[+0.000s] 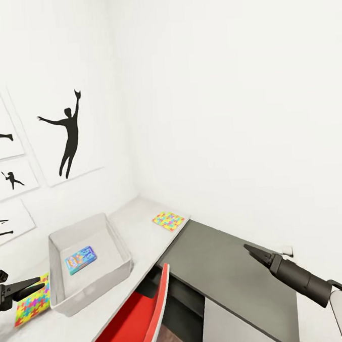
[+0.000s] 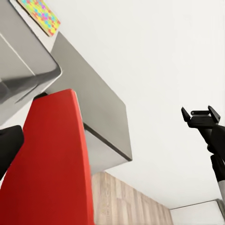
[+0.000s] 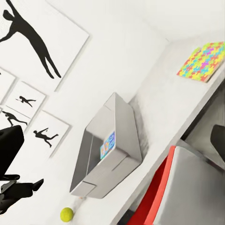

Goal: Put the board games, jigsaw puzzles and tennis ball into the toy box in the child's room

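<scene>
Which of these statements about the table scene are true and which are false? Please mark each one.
1. A blue board game lies inside the toy box. True.
2. Both jigsaw puzzles are in the toy box. False: one jigsaw puzzle lies on the table towards the corner, the other jigsaw puzzle beside the box near the left gripper.
3. The tennis ball rests on the table outside the box. True.
4. The right gripper holds a board game. False: it holds nothing.
5. The chair is blue. False: it is red.
</scene>
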You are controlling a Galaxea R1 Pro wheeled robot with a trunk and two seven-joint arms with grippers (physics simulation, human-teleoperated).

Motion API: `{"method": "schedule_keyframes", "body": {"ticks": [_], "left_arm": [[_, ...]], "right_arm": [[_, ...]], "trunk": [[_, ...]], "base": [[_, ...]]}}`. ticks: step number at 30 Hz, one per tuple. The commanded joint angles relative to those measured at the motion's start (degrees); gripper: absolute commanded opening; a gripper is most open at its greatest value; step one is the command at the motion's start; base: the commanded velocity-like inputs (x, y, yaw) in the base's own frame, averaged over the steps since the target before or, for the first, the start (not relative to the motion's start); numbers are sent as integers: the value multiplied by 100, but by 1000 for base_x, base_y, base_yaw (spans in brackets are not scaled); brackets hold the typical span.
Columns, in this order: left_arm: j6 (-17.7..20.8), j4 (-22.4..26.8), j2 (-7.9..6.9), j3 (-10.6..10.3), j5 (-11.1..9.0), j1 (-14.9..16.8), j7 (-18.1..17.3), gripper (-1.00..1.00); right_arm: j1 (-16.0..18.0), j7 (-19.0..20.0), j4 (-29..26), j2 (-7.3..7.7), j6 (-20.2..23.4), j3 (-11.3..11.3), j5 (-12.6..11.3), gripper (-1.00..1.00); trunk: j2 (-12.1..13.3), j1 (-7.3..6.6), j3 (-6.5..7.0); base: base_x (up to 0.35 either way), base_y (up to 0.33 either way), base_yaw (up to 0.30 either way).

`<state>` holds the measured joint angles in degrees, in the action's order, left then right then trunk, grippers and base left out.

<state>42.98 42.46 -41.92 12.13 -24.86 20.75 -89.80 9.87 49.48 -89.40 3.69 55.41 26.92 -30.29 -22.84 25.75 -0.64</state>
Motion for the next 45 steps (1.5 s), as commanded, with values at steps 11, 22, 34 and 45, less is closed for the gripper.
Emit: {"method": "schedule_keyframes", "body": {"ticks": [11, 22, 34, 45], "left_arm": [[76, 7, 12, -15, 6, 8, -20, 100], [87, 8, 23, -48, 8, 8, -20, 100], [95, 8, 25, -55, 8, 8, -20, 100], [92, 8, 18, -45, 8, 8, -20, 100]], "right_arm": [[6, 26, 2, 4, 23, 6, 12, 100], [6, 26, 2, 17, 23, 6, 6, 100], [-1, 26, -2, -14, 15, 6, 17, 100], [-3, 26, 2, -9, 22, 6, 13, 100]], "trunk": [[-8, 3, 50], [-8, 3, 107], [-8, 3, 122], [-8, 3, 91]], "base": [[0, 0, -249], [-46, 0, -248], [-162, 0, -107], [-14, 0, -224]]}}
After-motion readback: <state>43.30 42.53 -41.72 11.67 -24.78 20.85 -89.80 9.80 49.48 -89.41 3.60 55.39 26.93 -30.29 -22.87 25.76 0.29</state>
